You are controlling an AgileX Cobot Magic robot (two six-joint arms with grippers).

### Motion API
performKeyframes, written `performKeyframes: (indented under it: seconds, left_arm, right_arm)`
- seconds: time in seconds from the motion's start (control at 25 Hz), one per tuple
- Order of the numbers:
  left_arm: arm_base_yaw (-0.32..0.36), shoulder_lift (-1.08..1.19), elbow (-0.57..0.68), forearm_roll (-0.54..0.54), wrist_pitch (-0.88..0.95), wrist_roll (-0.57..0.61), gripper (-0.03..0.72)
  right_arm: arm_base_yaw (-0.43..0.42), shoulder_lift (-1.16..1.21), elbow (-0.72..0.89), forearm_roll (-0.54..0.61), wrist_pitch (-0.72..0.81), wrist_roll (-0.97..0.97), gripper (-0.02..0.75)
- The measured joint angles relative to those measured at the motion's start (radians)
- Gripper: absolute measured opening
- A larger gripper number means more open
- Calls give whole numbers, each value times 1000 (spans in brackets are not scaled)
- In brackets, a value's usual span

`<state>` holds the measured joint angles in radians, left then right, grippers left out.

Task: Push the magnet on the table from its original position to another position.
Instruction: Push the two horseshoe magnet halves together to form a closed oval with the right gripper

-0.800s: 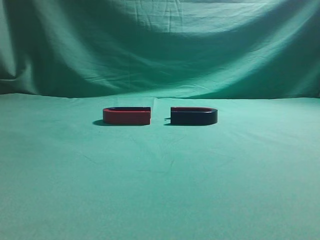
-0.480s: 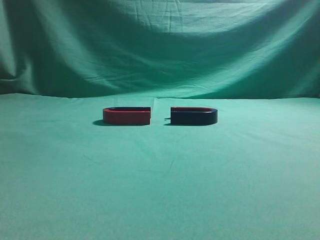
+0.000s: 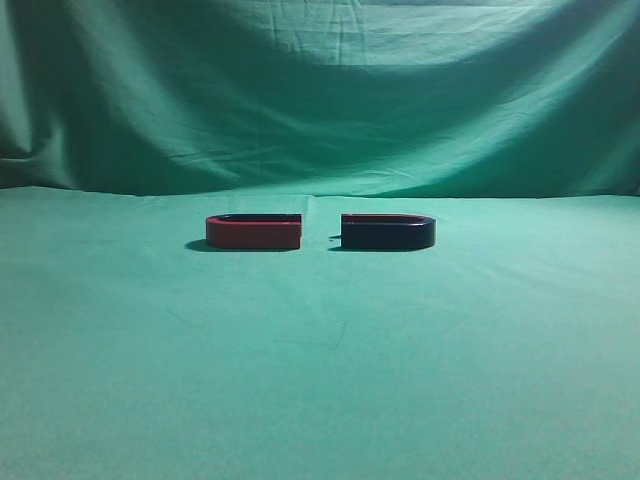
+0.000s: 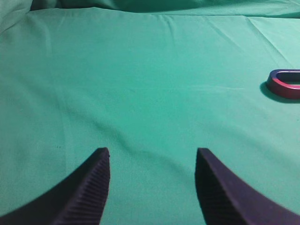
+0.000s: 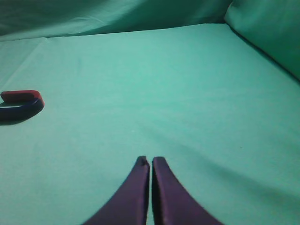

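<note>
1. The biggest risk I can see is the neighbour. The magnet [image 3: 388, 232], dark with a thin red rim, lies on the bench [image 3: 320, 380] just beside the red magnet [image 3: 254, 232], open ends facing each other across a small gap. Any shove toward the red one would likely make the two snap together, or drag the red one along.

2. A push away from the red magnet looks safer, but the magnet is low and flat. A tool coming in too high could ride over its top; one coming in too low could plough into the cloth, which already shows light wrinkles, and bunch it up ahead of the piece.

3. An off-centre contact on the curved end would probably spin the magnet rather than slide it, swinging its open end round toward the red magnet.

4. The right tool [image 5: 150, 161] has its tips pressed almost together, with only a hairline between them. It holds nothing and sits over bare cloth, with the magnet [image 5: 21, 104] well apart from it at the left edge of its view.

5. The left tool [image 4: 152, 157] stands wide apart, empty, over bare cloth. Only the red magnet [image 4: 286, 84] shows in its view, far off to the right.

6. Neither tool shows in the exterior view, so neither is yet near the magnet.
</note>
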<state>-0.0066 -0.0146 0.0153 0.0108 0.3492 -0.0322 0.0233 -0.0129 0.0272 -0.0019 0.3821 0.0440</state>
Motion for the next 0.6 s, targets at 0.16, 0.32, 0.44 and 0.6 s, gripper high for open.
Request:
performKeyframes:
  seconds: [0.16,0.32,0.44,0.6]
  left_arm:
    - [0,0,0,0,0,0,372]
    - [0,0,0,0,0,0,372]
    - [0,0,0,0,0,0,372]
    - [0,0,0,0,0,0,372]
  right_arm:
    - [0,0,0,3,-20,4,0]
    - [0,0,2,123,-213,68,0]
    - [0,0,2,196,-419,86,0]
    - [0,0,-76,203,-410,62,0]
